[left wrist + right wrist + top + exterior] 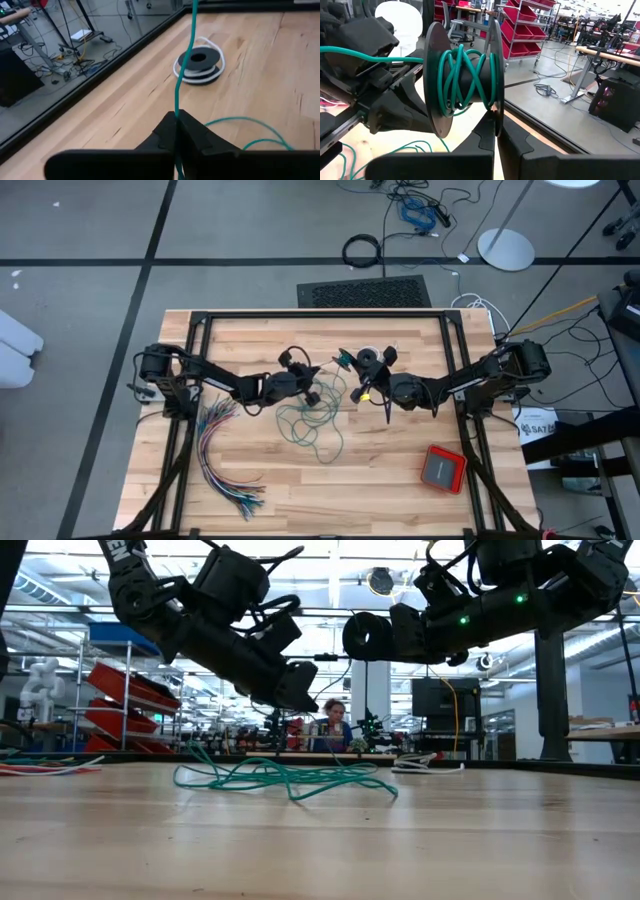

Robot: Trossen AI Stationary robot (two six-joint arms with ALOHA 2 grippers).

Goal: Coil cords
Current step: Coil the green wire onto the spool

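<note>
Lying nearby, fanned wires (222, 460), red box (442, 469), black spool (199, 62)

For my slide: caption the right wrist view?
Right hand holds a black spool part-wound with teal-green cord fed from the left hand.

The middle of the tabletop (400, 500) is crowded: the loose teal-green cord (318, 423) sprawls there, one strand rising taut to the left gripper (313, 392), with the right gripper (362, 390) and its spool (462, 77) close beside. A fan of coloured wires (220, 455) blocks the left edge, a red box (443, 468) the near right corner. A second spool (371, 359) sits toward the far edge.
</note>
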